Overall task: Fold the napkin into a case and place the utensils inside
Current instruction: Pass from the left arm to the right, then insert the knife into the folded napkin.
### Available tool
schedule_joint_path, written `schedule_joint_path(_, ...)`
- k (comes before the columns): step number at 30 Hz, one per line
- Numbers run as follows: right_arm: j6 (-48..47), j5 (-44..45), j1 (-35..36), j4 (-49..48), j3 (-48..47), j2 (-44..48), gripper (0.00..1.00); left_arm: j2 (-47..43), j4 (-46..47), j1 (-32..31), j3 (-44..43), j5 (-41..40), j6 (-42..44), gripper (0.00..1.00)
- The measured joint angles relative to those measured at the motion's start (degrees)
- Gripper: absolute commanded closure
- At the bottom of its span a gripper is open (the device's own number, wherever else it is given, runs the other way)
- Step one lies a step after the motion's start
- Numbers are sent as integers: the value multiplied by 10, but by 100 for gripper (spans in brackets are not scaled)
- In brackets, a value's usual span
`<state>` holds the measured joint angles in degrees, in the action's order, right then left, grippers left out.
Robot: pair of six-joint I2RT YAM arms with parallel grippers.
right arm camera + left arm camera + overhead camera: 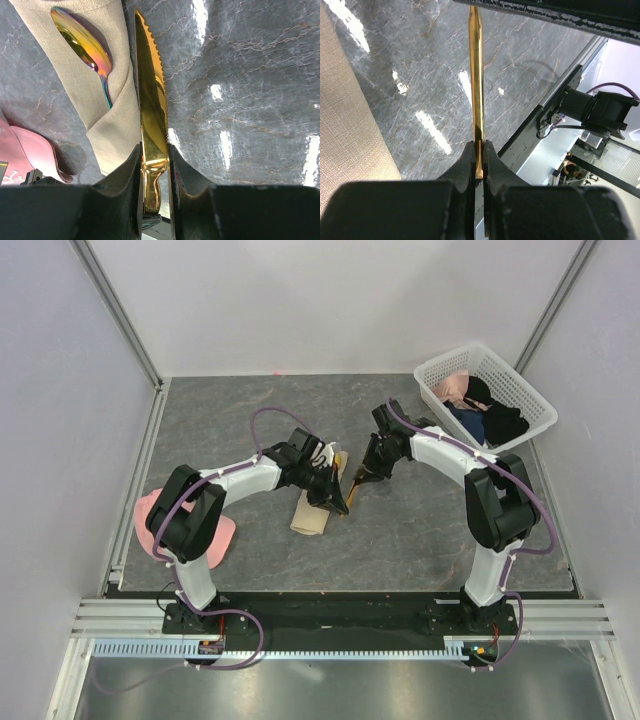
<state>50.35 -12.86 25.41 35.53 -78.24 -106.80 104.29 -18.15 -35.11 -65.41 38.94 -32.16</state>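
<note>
Handing over the knife (150,100) is the step we read here, both arms on it at once. Left tool (479,150) is pressed together on the thin edge of the knife at one end. Right tool (154,152) has a finger tight on each side of the handle with no gap we can see, so we call it pinching the knife too. The blade runs out past the right fingers, just beside the napkin (117,125), serrated edge toward the bare surface (240,100).

The napkin lies folded into a long pocket, with the spoon (82,42) already in it: bowl showing, handle under the flap. The pink cap (30,150) is beside it, not relevant.

To do this well, we think only one tool should carry. The left should let go before the right moves, or the knife twists. Then line the knife up with the pocket mouth next to the spoon and slide it in low along the fold. The serrations may snag the cloth, and the spoon could get shoved out.
</note>
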Motion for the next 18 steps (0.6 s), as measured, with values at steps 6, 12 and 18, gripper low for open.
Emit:
schedule_joint_path(6,1,-3,1,-2,-1,-2,100,-6,-3,7,4,0,0,64)
schedule_joint_path(12,5,14,10,4,-68,-35,100,-77,-8,63,45,-14,3,65)
schedule_joint_path(18,9,59,28,26,-183,-82,100,-141,-4,147,103,-30,3,87)
